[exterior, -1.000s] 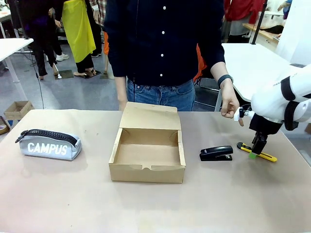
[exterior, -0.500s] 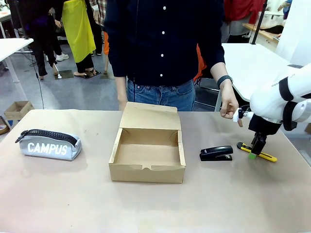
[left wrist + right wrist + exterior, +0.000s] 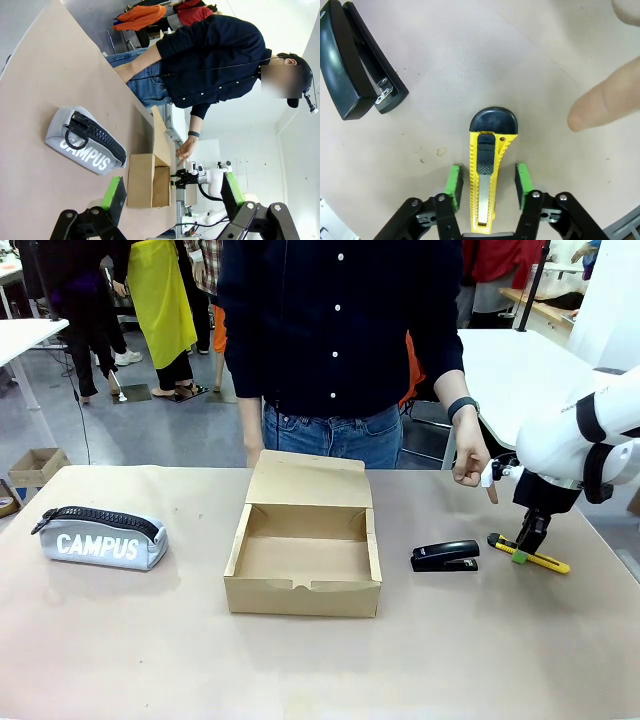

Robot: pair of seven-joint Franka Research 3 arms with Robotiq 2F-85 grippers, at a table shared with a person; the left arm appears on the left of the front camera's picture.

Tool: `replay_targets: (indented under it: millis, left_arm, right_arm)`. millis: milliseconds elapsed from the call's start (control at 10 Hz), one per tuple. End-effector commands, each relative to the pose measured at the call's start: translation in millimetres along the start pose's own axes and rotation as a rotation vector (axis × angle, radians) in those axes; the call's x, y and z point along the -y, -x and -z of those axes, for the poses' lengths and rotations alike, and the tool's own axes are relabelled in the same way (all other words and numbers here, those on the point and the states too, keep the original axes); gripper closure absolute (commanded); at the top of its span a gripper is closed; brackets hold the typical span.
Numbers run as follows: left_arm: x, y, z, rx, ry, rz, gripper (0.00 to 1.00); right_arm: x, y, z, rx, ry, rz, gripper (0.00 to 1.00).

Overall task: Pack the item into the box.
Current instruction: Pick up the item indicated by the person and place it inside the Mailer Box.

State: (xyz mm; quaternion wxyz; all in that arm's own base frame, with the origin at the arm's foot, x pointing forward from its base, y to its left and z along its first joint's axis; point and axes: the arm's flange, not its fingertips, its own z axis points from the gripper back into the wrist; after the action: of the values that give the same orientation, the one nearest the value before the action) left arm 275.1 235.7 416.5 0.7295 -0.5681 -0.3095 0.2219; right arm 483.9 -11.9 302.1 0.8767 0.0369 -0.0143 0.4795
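Right end effector (image 3: 487, 180) straddles the yellow utility knife (image 3: 487, 170) lengthwise, still closing on it; box (image 3: 305, 550) lies leftward.

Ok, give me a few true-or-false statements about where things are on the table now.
1. The box is open with nothing inside. True.
2. The utility knife lies in the box. False: it lies on the table, to the right of the stapler.
3. The right gripper has one green pad on each side of the utility knife. True.
4. The stapler sits left of the box. False: the pencil case is there; the stapler lies between box and utility knife.
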Motion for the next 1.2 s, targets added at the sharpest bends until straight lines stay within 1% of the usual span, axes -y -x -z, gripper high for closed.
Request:
replay_targets:
  millis: [0, 200, 600, 700, 800, 900, 1000, 1100]
  left_arm:
    - [1, -1, 0, 0.010, 0.020, 0.020, 0.00]
    - [1, -1, 0, 0.010, 0.020, 0.020, 0.00]
    - [1, -1, 0, 0.010, 0.020, 0.020, 0.00]
    - [1, -1, 0, 0.010, 0.020, 0.020, 0.00]
    - [1, -1, 0, 0.010, 0.020, 0.020, 0.00]
    - [1, -1, 0, 0.010, 0.020, 0.020, 0.00]
    - [1, -1, 0, 0.010, 0.020, 0.020, 0.00]
    - [1, -1, 0, 0.010, 0.020, 0.020, 0.00]
  right_arm:
    - [0, 0, 5, -0.025, -0.027, 0.004, 0.81]
    - [0, -2, 4, -0.025, -0.025, 0.006, 1.00]
    - [-4, 0, 1, -0.028, -0.017, 0.001, 1.00]
    - [-9, 5, -15, -0.034, -0.018, -0.027, 1.00]
    - [-23, 14, -46, -0.016, -0.004, -0.046, 1.00]
    - [-46, 23, -80, -0.005, 0.000, -0.063, 1.00]
    - [-72, 32, -107, -0.012, 0.016, -0.111, 1.00]
    - [-94, 41, -125, 0.004, 0.023, -0.158, 1.00]
